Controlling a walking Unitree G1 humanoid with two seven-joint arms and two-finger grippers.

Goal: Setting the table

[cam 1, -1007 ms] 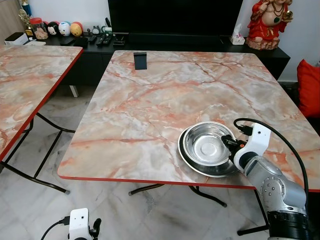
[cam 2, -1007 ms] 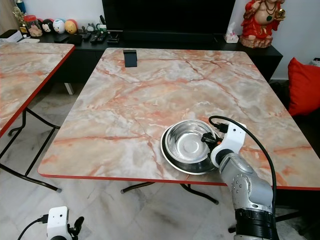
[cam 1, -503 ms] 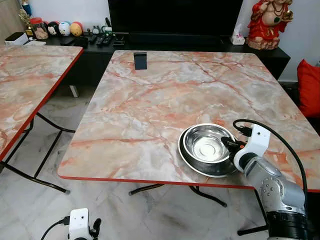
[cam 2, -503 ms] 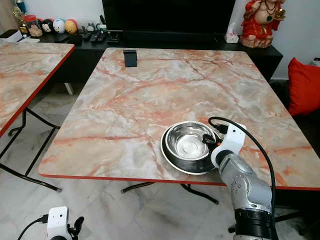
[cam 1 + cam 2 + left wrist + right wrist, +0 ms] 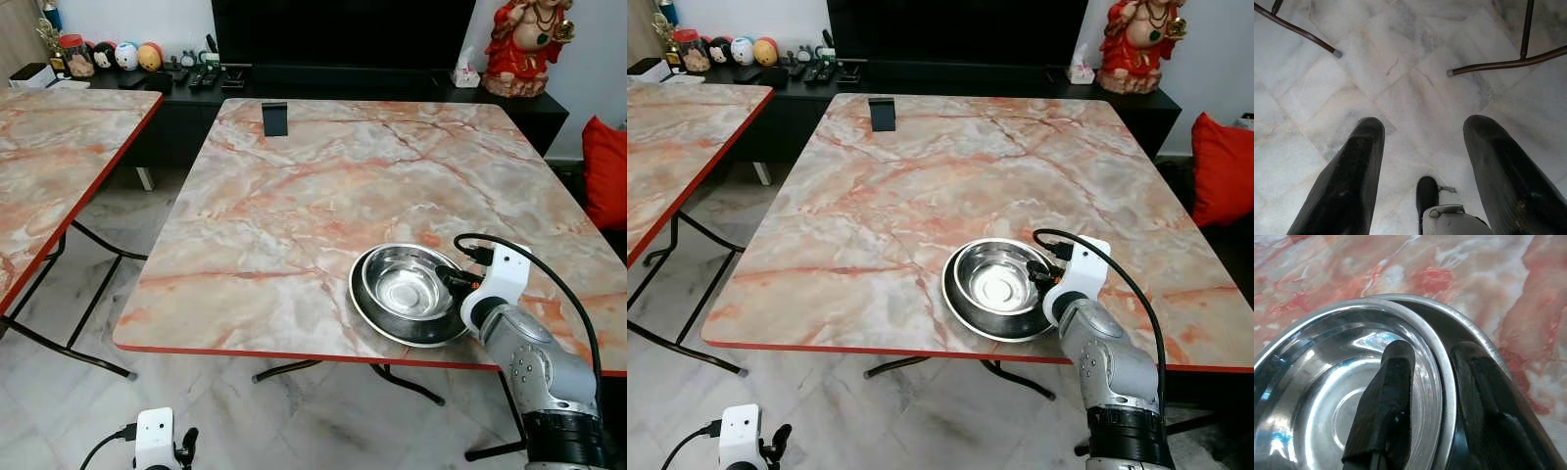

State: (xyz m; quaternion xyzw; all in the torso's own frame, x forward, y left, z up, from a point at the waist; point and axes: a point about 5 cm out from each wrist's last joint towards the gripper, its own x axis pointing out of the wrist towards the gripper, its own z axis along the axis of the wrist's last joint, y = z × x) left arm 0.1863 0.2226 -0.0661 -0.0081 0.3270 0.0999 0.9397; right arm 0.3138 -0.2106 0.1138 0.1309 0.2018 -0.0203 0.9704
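Marble table (image 5: 294, 196): right claw (image 5: 1435, 382) straddles steel bowl (image 5: 407, 284) rim, in plate (image 5: 367, 311).

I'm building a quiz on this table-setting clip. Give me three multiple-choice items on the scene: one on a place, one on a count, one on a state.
1. Where on the marble table does the steel bowl sit?
A. far left corner
B. near edge, on the robot's right
C. dead centre

2. How many steel dishes are stacked there?
A. one
B. two
C. four

3. How does the right claw meet the bowl?
A. one finger inside the rim, one outside
B. both fingers hover high above it
C. both fingers under the table

Answers:
1 B: the bowl lies close to the red front edge, by the right arm.
2 B: the bowl rests in a wider steel plate.
3 A: the right wrist view shows the fingers straddling the bowl's rim.
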